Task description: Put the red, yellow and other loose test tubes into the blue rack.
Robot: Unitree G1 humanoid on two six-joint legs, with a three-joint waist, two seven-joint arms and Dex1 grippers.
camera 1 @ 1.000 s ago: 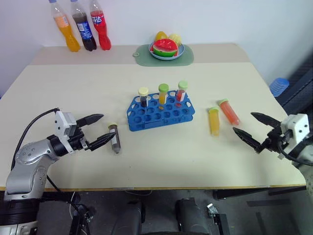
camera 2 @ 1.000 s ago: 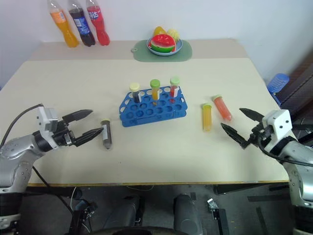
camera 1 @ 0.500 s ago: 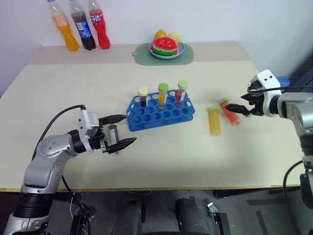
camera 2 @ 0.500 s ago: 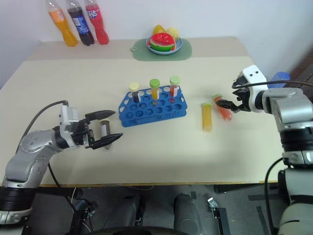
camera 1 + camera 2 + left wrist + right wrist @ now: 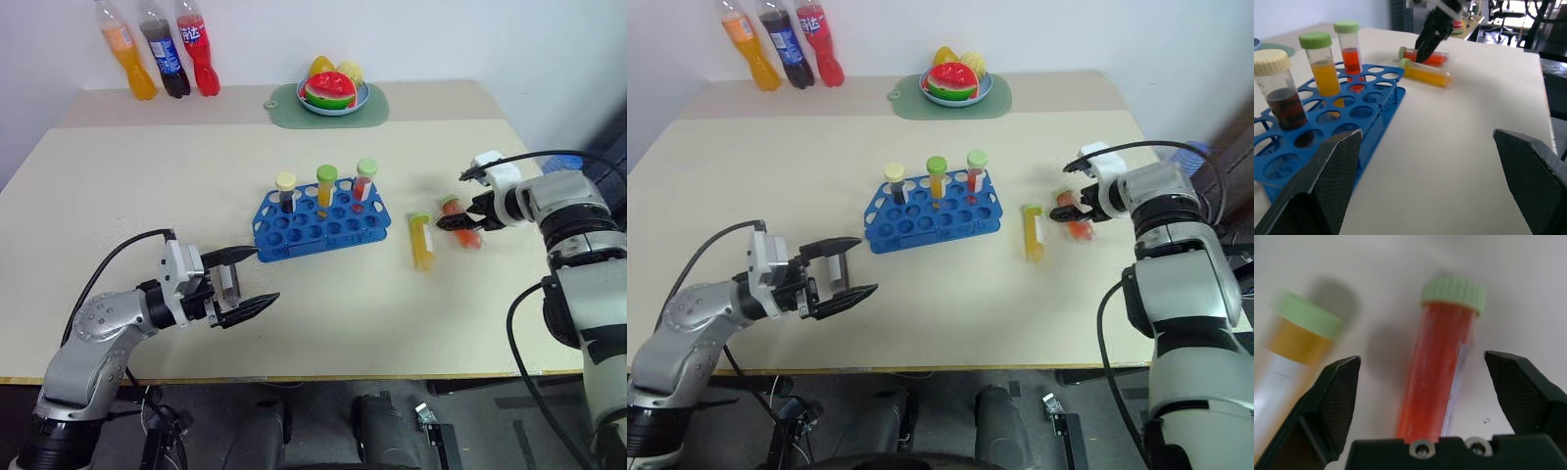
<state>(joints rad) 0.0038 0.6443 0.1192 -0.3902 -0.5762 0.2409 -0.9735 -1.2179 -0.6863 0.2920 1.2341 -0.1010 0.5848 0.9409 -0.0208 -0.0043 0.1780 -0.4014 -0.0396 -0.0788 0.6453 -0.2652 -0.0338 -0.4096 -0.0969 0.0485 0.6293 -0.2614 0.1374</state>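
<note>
**A:** Rack check — the blue rack (image 5: 321, 221) sits mid-tabletop (image 5: 147, 186) with three capped tubes standing upright in its back row: a dark one (image 5: 286, 193), an orange one (image 5: 326, 187) and a red one (image 5: 364, 183). So three are in, by the look of it.

**B:** And three loose. The red tube (image 5: 1437, 367) lies flat to the right of the rack, the yellow tube (image 5: 421, 241) just beside it, and a dark tube (image 5: 229, 281) lies in front of the rack's left end.

**A:** Right end effector (image 5: 1427, 391) is down over the red one — fingers spread either side of it, not touching it in the wrist view, nothing gripped yet.

**B:** Left end effector (image 5: 249, 278) is wide open too, level above the tabletop, its fingers bracketing the dark tube from the head camera. Holding nothing.

**A:** Roughly half done, I'd judge — both arms set for a pick, but every loose tube is on the tabletop for now.

**B:** Each must then be stood up into an empty hole.
</note>
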